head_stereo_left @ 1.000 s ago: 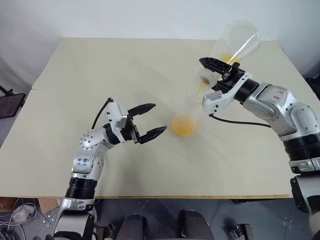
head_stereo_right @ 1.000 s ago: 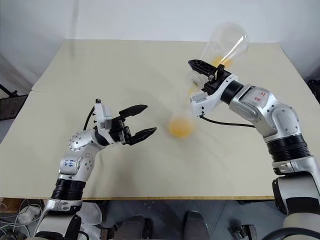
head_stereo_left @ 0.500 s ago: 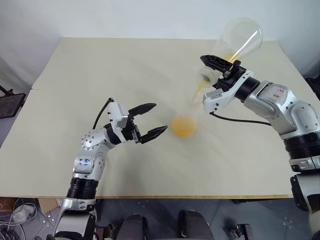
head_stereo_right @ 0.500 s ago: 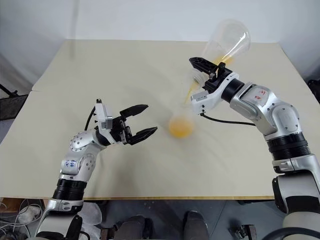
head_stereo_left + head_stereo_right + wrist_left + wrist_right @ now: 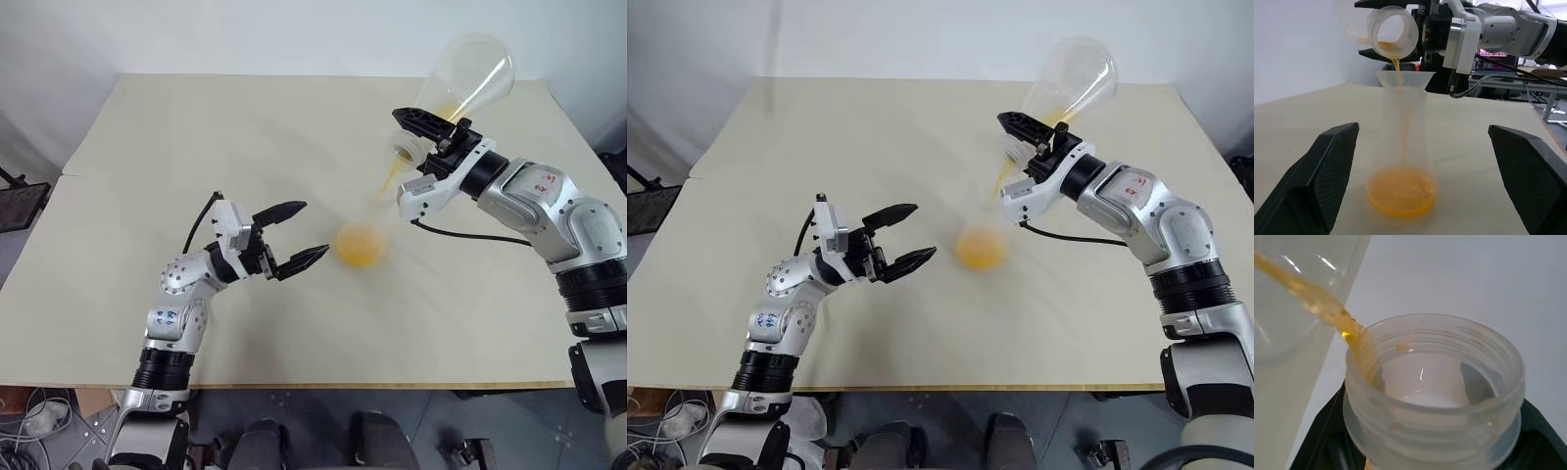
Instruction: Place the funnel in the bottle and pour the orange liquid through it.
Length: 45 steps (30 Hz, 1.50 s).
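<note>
The funnel (image 5: 1405, 80) sits in the mouth of a tall clear receiving vessel (image 5: 1403, 142) standing on the table (image 5: 196, 137), and a thin stream of the orange liquid (image 5: 1399, 73) falls into it. An orange pool (image 5: 360, 245) has collected at the vessel's base. Above and just beyond the funnel, the right gripper (image 5: 428, 134) has its fingers clamped on the threaded neck of the flask-shaped bottle (image 5: 468, 80), which is tilted mouth-down with its wide base raised; a little liquid remains inside it. On the near side of the funnel, the left gripper (image 5: 294, 238) hangs close beside the vessel, fingers spread wide on either side of it, touching nothing.

The pour appears well advanced. To finish cleanly, the bottle's lip should stay centred over the funnel's rim, and the tilt should increase slowly so the stream stays narrow. The light vessel could tip, so the left gripper is well placed to steady it.
</note>
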### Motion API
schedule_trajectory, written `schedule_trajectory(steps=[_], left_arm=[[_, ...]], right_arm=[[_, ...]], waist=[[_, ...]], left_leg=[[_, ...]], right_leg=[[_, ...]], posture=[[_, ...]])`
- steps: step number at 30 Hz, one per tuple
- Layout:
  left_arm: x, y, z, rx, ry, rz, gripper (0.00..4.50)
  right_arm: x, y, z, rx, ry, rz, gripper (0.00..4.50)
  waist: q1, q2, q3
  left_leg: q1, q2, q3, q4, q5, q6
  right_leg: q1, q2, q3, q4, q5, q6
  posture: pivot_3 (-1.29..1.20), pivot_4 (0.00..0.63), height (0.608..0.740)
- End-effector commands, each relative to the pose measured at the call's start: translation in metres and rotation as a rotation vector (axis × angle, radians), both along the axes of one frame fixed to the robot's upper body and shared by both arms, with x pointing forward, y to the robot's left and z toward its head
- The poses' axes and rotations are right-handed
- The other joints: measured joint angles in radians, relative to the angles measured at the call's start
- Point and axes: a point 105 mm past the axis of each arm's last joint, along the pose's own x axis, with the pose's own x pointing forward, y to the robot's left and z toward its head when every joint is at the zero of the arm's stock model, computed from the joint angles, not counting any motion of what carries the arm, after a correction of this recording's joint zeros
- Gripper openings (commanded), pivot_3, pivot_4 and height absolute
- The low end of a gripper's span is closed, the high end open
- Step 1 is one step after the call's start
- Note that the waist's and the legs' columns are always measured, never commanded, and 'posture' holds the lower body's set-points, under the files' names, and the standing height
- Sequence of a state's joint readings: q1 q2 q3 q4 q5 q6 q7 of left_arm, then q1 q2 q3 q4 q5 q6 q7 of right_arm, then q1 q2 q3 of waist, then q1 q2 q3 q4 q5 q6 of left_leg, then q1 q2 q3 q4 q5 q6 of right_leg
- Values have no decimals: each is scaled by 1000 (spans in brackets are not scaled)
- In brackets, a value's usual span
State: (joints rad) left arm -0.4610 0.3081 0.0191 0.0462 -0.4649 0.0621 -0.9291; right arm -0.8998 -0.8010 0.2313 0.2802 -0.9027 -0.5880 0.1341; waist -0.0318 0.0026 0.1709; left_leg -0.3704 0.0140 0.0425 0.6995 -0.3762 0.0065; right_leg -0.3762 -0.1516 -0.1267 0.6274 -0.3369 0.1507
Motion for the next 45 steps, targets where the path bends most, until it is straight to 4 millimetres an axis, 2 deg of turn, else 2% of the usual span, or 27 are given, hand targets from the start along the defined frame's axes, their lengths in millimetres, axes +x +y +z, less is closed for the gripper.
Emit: schedule_trajectory(steps=[1,45], left_arm=[[-3,-2,7,-11,-43,-3,4500],[-3,-3,7,-18,-45,5,4500]], right_arm=[[-6,0,21,0,-82,7,2462],[-14,8,25,-35,-153,66,2462]], waist=[[0,0,0],[0,0,0]], left_leg=[[0,0,0,0,0,0],[0,0,0,0,0,0]], right_leg=[[0,0,0,0,0,0],[0,0,0,0,0,0]], posture=[[0,150,740],[0,150,740]])
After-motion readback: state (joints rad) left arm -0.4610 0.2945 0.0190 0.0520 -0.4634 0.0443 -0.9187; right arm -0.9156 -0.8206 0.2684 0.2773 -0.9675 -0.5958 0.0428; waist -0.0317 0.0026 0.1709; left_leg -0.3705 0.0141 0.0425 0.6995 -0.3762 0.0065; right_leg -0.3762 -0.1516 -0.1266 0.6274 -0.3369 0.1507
